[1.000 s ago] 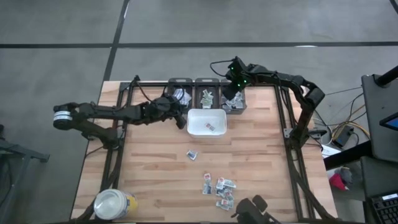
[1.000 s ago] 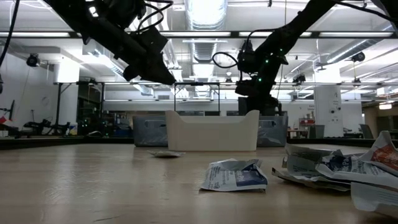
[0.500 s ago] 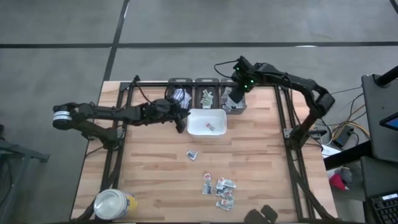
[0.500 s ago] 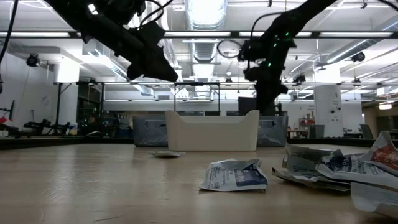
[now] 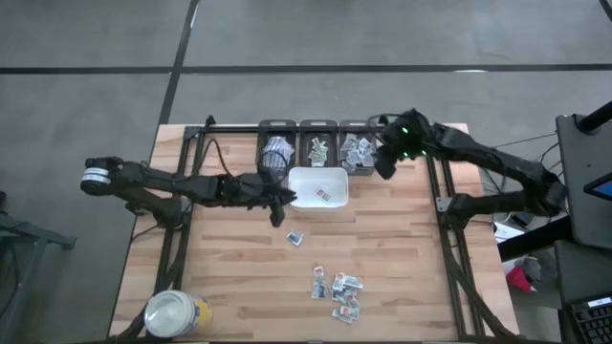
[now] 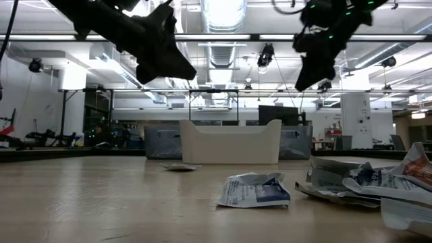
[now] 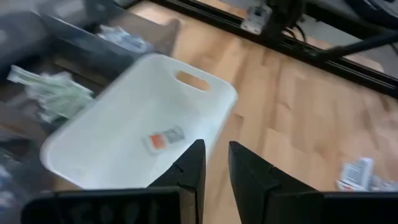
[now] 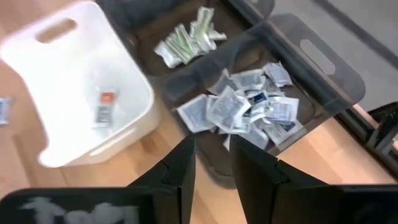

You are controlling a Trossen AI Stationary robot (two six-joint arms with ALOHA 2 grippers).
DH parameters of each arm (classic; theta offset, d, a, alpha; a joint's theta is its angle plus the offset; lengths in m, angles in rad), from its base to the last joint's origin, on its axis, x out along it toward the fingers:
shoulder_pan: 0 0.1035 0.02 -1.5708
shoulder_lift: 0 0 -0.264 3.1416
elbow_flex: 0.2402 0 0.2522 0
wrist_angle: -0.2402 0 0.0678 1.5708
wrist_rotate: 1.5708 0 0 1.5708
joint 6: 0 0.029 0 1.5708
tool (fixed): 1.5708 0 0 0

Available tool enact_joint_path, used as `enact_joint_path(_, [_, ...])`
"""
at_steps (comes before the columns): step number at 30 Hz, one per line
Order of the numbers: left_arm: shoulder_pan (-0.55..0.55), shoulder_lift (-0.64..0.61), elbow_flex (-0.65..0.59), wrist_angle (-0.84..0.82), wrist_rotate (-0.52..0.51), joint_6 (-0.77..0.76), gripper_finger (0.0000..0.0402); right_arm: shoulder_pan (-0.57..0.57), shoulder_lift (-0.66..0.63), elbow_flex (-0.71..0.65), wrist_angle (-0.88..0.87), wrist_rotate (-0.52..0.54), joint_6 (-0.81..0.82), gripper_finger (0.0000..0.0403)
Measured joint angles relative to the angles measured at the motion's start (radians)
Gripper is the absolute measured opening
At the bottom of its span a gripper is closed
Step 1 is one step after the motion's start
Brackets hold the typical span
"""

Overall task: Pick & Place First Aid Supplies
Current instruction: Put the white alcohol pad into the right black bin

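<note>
Plainly the left gripper (image 5: 283, 198) — fingers a narrow gap apart, holding nothing — hangs beside the white tray (image 5: 304, 179), nearer than the right gripper (image 5: 382, 164) to the loose packets (image 5: 339, 290) lying well beyond it.

— What is different on the right side?

— The right gripper (image 5: 383, 164) is no longer over the far right bin (image 5: 358, 151); it now sits just right of it, and the blue-print packets (image 8: 245, 107) in that bin lie uncovered. Its fingers (image 8: 181, 167) stand a little apart with nothing between them. In the low view it hangs higher and further right.

— And the left?

— The left gripper (image 5: 283, 198) has come nearer, from beside the far left bin (image 5: 275, 148) to the white tray's (image 5: 308, 175) left edge.
</note>
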Motion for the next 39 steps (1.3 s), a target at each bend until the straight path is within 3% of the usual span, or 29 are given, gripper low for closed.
enact_joint_path(13, [-0.197,0.147,0.042,-0.021,-0.04,-0.088,0.0064,0.119,-0.422,-0.315,0.167,-0.002,0.25,0.0077])
enact_joint_path(24, [-0.224,0.372,0.269,-0.457,-0.021,-0.063,0.0064,0.19,-0.565,-0.413,0.176,0.0,0.333,0.0088])
enact_joint_path(28, [-0.229,0.4,0.314,-0.504,0.023,-0.118,0.0064,0.194,-0.581,-0.425,0.176,0.001,0.336,0.0093])
enact_joint_path(31, [-0.23,0.411,0.323,-0.513,0.028,-0.245,0.0064,0.194,-0.578,-0.426,0.176,0.001,0.334,0.0095])
enact_joint_path(36, [-0.215,0.417,0.323,-0.547,0.058,-0.614,0.0064,0.194,-0.578,-0.427,0.177,0.002,0.332,0.0093])
enact_joint_path(39, [-0.21,0.429,0.323,-0.574,0.077,-0.758,0.0064,0.194,-0.578,-0.427,0.177,0.003,0.327,0.0088])
